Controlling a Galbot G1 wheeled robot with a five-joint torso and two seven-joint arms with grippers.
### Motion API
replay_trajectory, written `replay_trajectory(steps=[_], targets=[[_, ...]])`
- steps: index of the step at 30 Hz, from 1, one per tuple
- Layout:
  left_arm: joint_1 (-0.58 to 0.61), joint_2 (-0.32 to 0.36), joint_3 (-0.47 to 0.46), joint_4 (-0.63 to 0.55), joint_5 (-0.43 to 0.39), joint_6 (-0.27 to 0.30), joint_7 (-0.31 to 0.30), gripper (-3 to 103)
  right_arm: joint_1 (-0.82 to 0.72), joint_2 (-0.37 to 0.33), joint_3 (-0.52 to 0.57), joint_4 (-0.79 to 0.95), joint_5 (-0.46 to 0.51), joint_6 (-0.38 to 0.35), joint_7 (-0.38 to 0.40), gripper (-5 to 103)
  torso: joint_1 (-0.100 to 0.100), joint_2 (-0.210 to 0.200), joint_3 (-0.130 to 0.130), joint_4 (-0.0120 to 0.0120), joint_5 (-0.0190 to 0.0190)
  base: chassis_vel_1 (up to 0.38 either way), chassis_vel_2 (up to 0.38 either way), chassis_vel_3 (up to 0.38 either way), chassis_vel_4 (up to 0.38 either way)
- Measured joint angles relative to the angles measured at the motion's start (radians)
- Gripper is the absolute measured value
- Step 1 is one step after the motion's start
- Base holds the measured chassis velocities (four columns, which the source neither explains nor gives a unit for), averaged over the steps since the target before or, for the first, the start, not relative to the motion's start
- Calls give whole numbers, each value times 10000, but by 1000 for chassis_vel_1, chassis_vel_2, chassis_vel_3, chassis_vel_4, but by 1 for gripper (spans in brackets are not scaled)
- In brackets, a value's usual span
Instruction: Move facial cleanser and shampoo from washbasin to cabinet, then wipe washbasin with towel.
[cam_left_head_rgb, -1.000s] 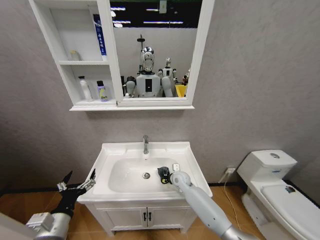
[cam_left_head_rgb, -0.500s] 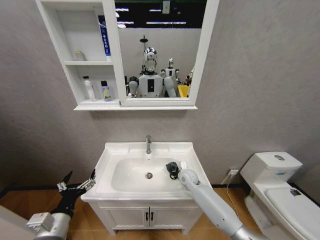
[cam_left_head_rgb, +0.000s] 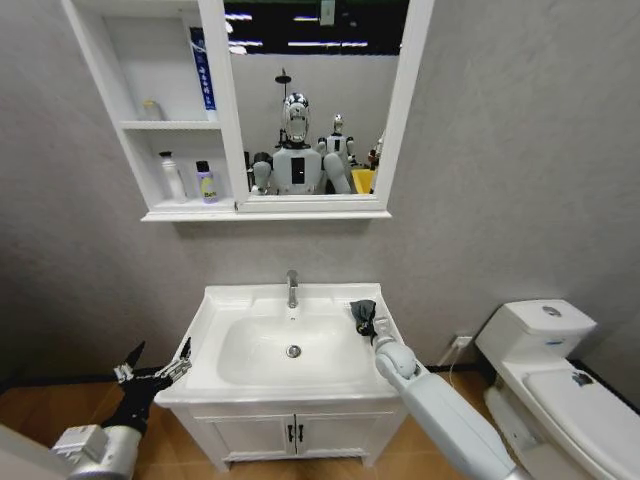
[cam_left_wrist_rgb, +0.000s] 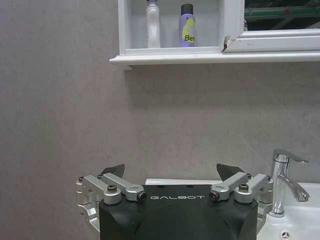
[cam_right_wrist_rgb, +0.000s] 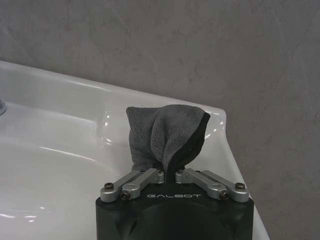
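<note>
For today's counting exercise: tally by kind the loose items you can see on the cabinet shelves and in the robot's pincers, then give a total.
Bottles and tubes on the cabinet shelves: 4 (blue tube, small jar, white bottle, purple bottle)
Towels: 1 (grey towel, pinched in the right pincer over the washbasin rim)
Total: 5

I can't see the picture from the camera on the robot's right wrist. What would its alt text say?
The robot's right hand is shut on a small dark grey towel, which stands bunched up above its fingers. Behind it lies the glossy white washbasin, near one of its corners, against a grey wall.
</note>
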Motion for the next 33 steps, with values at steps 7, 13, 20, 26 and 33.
replay_trajectory(steps=[7,13,20,26,33], targets=[[0,0,0,0,0,0,0,100,-2,-229,510,-448,-545,1594,-1287,4,-1,1,-2,0,0,0,0,0,0],[0,0,0,0,0,0,0,100,241,-236,827,-1277,-947,2151,-1727,4,0,2,-3,-1,1,0,0,0,0],[0,0,0,0,0,0,0,100,722,-39,951,-2314,-807,2997,-2761,4,0,1,-2,0,3,0,0,0,0],[0,0,0,0,0,0,0,100,810,173,901,-2583,-519,3021,-3018,4,-2,2,-2,1,1,0,0,0,0],[0,0,0,0,0,1,0,100,672,214,832,-2486,-964,2286,-2624,20,-3,3,-2,0,1,0,0,0,0]])
